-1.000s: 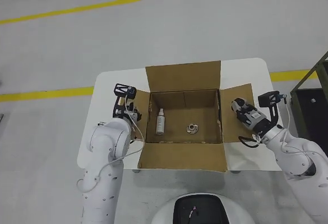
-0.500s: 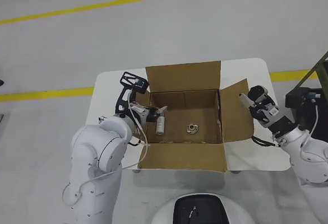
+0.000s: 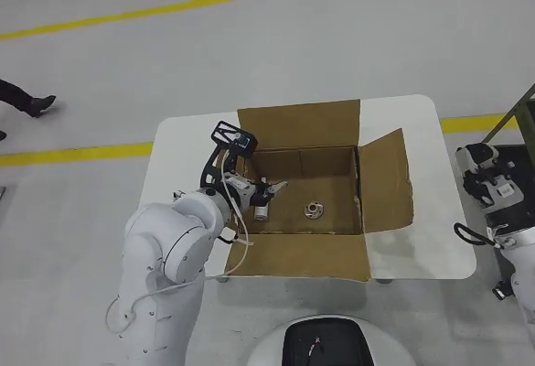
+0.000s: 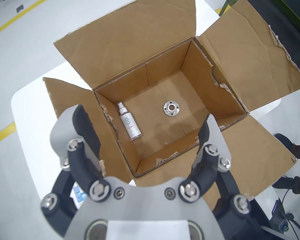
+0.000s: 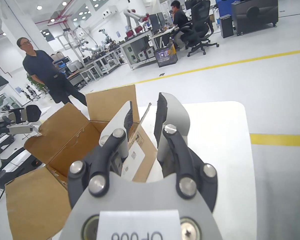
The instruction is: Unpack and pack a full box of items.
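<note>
We see the left gripper (image 4: 143, 116) spread wide and empty above the box (image 4: 130, 41), over its 9 o'clock wall. The spray bottle (image 4: 130, 126) lies on the box floor just beside that wall (the metal flange (image 4: 171, 108) sits near the centre). A descending finger could snag the torn rim, or nudge the round bottle into rolling. The right gripper (image 5: 146, 103), narrowly parted and empty, hangs out at 3 o'clock. From above, the left gripper hides much of the bottle.
</note>
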Action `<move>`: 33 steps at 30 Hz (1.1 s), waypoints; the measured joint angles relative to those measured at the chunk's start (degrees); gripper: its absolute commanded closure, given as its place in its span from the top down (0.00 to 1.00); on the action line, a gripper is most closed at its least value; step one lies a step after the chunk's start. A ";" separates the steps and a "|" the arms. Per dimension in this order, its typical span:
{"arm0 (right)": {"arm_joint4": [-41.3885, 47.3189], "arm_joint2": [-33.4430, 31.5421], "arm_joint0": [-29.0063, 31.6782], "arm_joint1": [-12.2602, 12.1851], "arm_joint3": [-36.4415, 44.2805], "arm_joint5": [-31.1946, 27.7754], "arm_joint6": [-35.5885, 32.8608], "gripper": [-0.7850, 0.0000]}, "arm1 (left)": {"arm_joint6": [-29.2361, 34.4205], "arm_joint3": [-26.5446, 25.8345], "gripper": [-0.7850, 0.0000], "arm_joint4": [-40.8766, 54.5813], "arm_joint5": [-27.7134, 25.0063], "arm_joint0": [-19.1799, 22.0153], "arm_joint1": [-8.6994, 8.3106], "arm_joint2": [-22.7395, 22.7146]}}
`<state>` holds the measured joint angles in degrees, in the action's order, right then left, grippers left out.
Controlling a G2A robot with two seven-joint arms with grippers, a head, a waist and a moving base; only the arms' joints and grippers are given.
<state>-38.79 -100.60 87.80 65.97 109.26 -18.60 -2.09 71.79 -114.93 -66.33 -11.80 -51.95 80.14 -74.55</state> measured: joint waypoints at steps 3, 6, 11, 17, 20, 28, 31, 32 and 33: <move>-0.24 0.01 0.27 0.03 -0.15 0.13 -0.10 0.21 | -2.96 0.89 1.00 0.09 -0.03 -0.87 0.00 1.51; -0.77 0.36 0.29 0.06 -0.07 0.27 -0.44 0.23 | -4.14 2.88 1.00 1.74 0.45 0.69 0.37 4.94; -1.18 1.21 0.01 0.15 0.14 0.53 -0.82 0.25 | -1.83 10.81 1.00 2.41 3.11 5.36 1.33 11.82; -1.36 2.10 0.06 0.24 0.39 0.14 -1.05 0.25 | 0.54 24.98 1.00 5.26 8.96 10.78 2.80 16.99; -1.44 2.31 0.09 0.26 0.49 0.02 -1.29 0.29 | 1.51 29.83 1.00 6.59 11.76 12.61 3.23 17.31; -1.13 3.25 -0.27 0.33 0.08 -0.35 -2.31 0.42 | 1.53 30.07 1.00 7.21 12.02 12.68 3.27 17.32; -1.14 3.55 -0.31 0.36 -0.24 -0.58 -2.42 0.43 | 1.53 30.07 1.00 7.21 12.02 12.69 3.27 17.32; -1.14 3.70 -0.38 0.38 -0.44 -0.63 -2.40 0.43 | 1.53 30.07 1.00 7.21 12.02 12.69 3.27 17.32; -1.17 3.84 -0.47 0.39 -0.60 -0.64 -2.38 0.42 | 1.53 30.07 1.00 7.21 12.02 12.69 3.27 17.32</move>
<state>-39.96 -96.76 87.33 66.36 108.65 -19.24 -4.47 73.32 -84.85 -59.12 0.23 -39.26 83.40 -57.23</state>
